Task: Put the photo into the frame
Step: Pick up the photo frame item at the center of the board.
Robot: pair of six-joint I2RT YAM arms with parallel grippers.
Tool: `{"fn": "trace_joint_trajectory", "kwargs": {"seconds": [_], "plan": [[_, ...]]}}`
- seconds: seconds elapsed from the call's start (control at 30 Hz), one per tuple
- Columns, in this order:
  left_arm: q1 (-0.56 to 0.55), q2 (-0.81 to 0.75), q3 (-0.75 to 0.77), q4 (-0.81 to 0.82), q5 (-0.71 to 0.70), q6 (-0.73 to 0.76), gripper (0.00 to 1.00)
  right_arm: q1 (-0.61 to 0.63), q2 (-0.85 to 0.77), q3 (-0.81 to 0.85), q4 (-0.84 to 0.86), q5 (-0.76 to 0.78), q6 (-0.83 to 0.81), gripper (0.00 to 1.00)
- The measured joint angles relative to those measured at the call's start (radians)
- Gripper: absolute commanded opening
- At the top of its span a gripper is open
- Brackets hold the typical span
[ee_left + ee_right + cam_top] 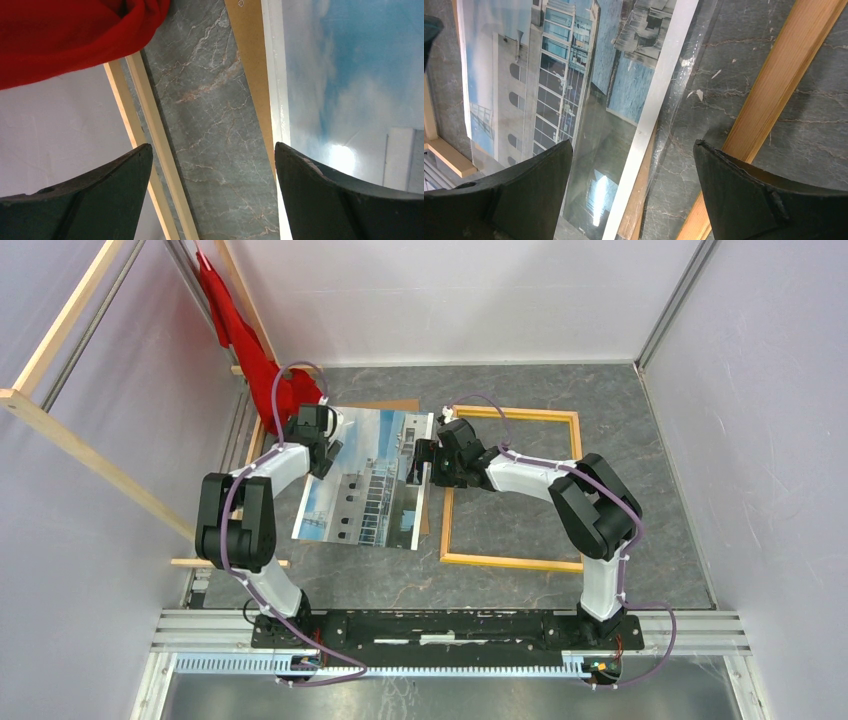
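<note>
Judging progress: early stage; you have nothing seated yet.
Photo: the large rectangular paper print of a white-grey building against blue sky [365, 480] lies picture side up at centre-left of the overhead view, wholly outside the frame.
Frame: the thin-bordered rectangular wooden frame [510, 562] lies flat at centre-right of the overhead view. Its opening shows only the grey marbled table [520, 510], and its left bar sits just beside the print's right edge.
Under the print: a brown backing board [400, 405] peeks out along the upper and right edges.
Over the print: the right wrist view shows a clear glossy sheet [684, 100]; you cannot trace its full outline.
Left gripper [325, 465]: jaws spread wide at the print's upper left, straddling its left edge, nothing pinched.
Right gripper [425, 462]: jaws spread wide at the print's upper right edge, nothing pinched.
Contact: cannot tell whether either one touches the paper.
Done: no step visibly complete.
Left for you: pinch the print, carry it rightward, and lay it square inside the opening.
</note>
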Motion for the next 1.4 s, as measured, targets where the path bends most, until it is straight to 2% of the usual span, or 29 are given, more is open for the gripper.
{"fn": "trace_joint_trajectory", "kwargs": {"seconds": [0.23, 0.7, 1.4], "plan": [[0.003, 0.043, -0.050, 0.041, -0.003, 0.011, 0.97, 0.001, 0.023, 0.000, 0.029, 0.003, 0.018, 0.97], [0.003, 0.047, -0.052, 0.054, 0.007, 0.021, 0.95, -0.002, 0.056, 0.003, 0.112, -0.056, 0.098, 0.95], [0.003, 0.052, -0.057, 0.069, 0.004, 0.031, 0.95, -0.011, 0.007, -0.008, 0.127, -0.103, 0.129, 0.90]]}}
